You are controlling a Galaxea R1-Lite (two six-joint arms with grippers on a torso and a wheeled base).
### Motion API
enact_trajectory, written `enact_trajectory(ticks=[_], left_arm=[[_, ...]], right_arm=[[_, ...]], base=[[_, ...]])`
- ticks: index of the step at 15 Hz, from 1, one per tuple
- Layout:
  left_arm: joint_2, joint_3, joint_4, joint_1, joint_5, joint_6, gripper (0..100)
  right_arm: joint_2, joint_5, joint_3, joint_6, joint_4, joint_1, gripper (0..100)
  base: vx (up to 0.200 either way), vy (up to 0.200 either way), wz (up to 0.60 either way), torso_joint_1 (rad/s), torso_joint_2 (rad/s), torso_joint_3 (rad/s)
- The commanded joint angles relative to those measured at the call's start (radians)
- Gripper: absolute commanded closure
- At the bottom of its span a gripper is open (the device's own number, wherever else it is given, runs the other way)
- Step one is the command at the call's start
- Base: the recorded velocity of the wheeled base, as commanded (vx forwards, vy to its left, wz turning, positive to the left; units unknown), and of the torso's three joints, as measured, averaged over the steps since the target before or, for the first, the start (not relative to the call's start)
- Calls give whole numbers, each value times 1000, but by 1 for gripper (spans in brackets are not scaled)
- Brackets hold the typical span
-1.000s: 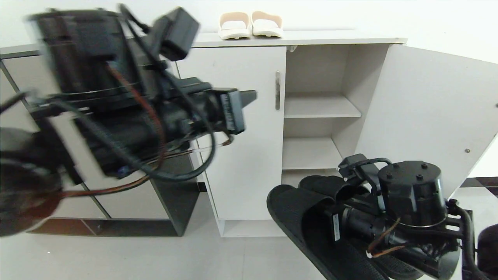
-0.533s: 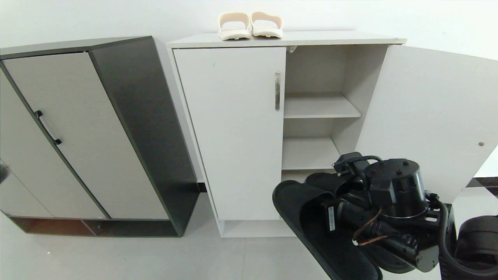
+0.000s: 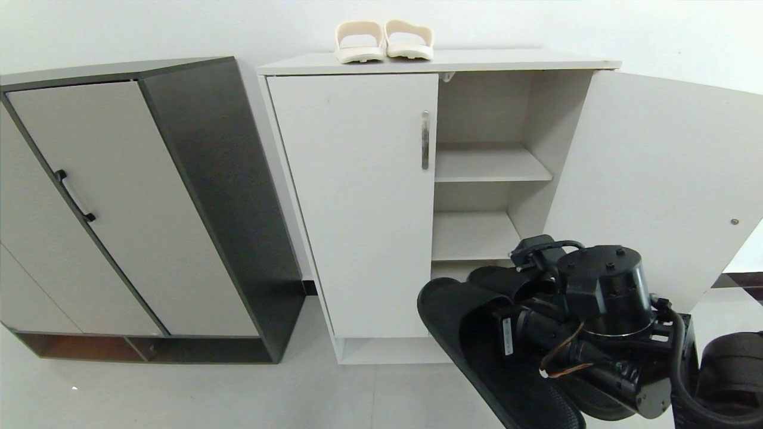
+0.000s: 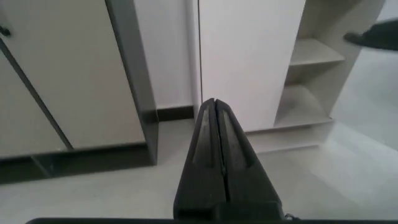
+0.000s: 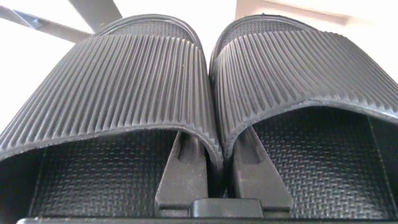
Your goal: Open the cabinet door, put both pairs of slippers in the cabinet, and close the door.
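Note:
The white cabinet (image 3: pixel 381 62) stands with its right door (image 3: pixel 656 173) swung open and its left door (image 3: pixel 357 196) closed. A cream pair of slippers (image 3: pixel 383 40) rests on its top. In front of the open lower shelves, my right gripper (image 3: pixel 506 322) is shut on the black pair of slippers (image 3: pixel 477 316); its fingers (image 5: pixel 186 174) pinch the inner strap edges of the black slippers (image 5: pixel 211 93) held side by side. My left gripper (image 4: pixel 214 109) is shut with nothing in it, low over the floor and facing the cabinet's base.
A grey and dark cabinet (image 3: pixel 149 196) with a black handle stands to the left of the white one. Bare shelves (image 3: pixel 489 164) show inside the open half. Pale floor (image 3: pixel 208 393) lies in front of both cabinets.
The left arm, which filled the left of the head view a second ago, has dropped out of it. The right gripper with the black slippers has shifted slightly left and held still since.

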Motion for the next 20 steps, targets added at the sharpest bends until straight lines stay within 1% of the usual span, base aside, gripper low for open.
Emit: enact_trajectory(ticks=[1, 2, 4, 5, 9, 12, 18, 20], left_arm=[[-38, 22, -4, 5, 2, -1, 100], [-38, 22, -3, 7, 16, -13, 100], [-38, 22, -3, 7, 25, -43, 100], [-38, 22, -3, 7, 31, -47, 100], [-38, 22, -3, 7, 33, -48, 100], [-38, 22, -3, 7, 33, -48, 100], [-38, 22, -3, 5, 33, -50, 100], [-38, 22, -3, 5, 33, -50, 100]], right_arm=[[7, -1, -1, 0, -10, 3, 100], [18, -3, -1, -4, -27, 6, 100], [33, -3, -14, -6, -35, 6, 100], [47, -7, -26, -4, -35, 6, 100], [120, -119, -104, 5, -36, 12, 100], [182, -185, -152, 54, -35, 12, 100], [219, -191, -169, 65, -35, 9, 100], [249, -193, -173, 68, -36, -12, 100]], base=[[0, 0, 0, 0, 0, 0], [0, 0, 0, 0, 0, 0], [0, 0, 0, 0, 0, 0], [0, 0, 0, 0, 0, 0], [0, 0, 0, 0, 0, 0], [0, -200, 0, 6, 2, 5], [0, -200, 0, 2, 2, 2], [0, 0, 0, 0, 0, 0]])
